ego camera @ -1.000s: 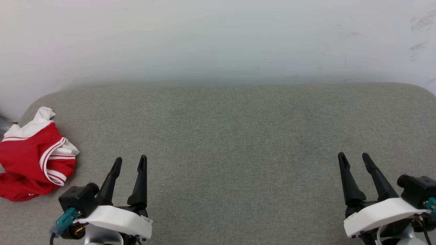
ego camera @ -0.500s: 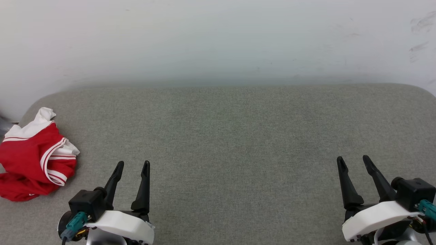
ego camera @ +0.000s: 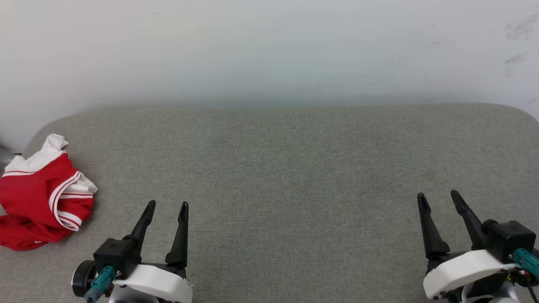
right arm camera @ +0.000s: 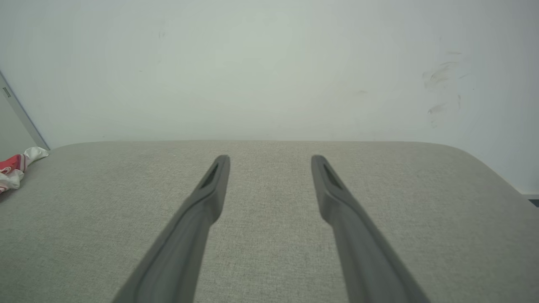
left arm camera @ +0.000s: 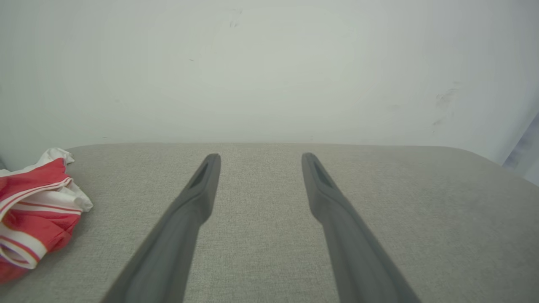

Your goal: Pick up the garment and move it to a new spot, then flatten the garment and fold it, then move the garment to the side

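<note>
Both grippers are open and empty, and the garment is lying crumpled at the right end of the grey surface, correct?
No: the head view shows the garment crumpled at the left end of the grey surface, not the right. The left gripper and right gripper are indeed open and empty.

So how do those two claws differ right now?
The left gripper sits near the red garment, not touching it; the right gripper is far from it. The left gripper leans rightward, the right gripper leftward. Both are open and empty over the grey cushion.
</note>
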You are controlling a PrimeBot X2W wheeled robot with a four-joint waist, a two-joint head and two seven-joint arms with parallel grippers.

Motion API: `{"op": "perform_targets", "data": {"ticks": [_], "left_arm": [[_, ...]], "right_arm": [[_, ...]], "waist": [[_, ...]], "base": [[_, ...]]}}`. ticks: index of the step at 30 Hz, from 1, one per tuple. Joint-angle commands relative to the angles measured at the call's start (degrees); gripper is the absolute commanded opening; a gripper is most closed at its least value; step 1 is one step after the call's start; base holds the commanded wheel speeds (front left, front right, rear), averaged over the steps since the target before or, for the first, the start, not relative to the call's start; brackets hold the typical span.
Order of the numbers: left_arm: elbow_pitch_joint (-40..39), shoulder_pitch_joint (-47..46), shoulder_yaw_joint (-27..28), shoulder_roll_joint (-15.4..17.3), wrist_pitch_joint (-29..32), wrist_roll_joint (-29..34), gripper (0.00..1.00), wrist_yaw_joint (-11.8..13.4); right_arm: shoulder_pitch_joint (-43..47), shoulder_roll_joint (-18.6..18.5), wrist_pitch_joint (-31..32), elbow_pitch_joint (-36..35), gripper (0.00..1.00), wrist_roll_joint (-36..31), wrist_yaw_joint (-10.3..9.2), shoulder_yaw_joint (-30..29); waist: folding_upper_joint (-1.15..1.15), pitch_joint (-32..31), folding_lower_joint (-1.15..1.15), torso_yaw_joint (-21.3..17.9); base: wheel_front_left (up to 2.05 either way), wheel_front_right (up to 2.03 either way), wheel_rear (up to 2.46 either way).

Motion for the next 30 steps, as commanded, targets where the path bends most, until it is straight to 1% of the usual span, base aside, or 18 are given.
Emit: {"op": "perform_targets", "data": {"ticks": [1,8,13,22,30], "left_arm": [[-0.1,0.3,0.2,0.0,-0.4,1.1,1.0,-0.3],[0.3,0.4,0.7,-0.5,-1.3,4.1,1.0,-0.8],[0.6,0.1,1.5,-0.9,-1.7,5.7,1.0,-1.0],[1.3,-0.2,3.3,-1.4,-2.7,8.3,1.0,-1.4],[1.5,-0.5,5.3,-1.8,-2.5,7.1,1.0,-1.7]], "right_arm": [[0.3,0.1,-0.4,-0.6,1.0,-0.9,0.0,-0.1],[0.6,0.2,-1.1,-0.9,1.0,-3.0,-0.01,-0.2],[1.2,0.2,-1.5,-1.4,1.0,-4.5,-0.01,0.4],[1.0,0.2,-2.3,-2.1,1.0,-6.9,-0.01,2.6],[0.5,0.2,-2.7,-1.4,1.0,-5.4,-0.01,3.6]], "waist": [[0.0,0.0,0.0,0.0],[0.0,-0.2,0.0,0.3],[0.0,-0.5,0.0,1.9],[0.0,-0.8,0.0,8.1],[0.0,-0.8,0.0,14.4]], "base": [[0.0,0.0,0.0],[0.0,0.0,0.0],[0.0,0.0,0.0],[0.0,0.0,0.0],[0.0,0.0,0.0]]}}
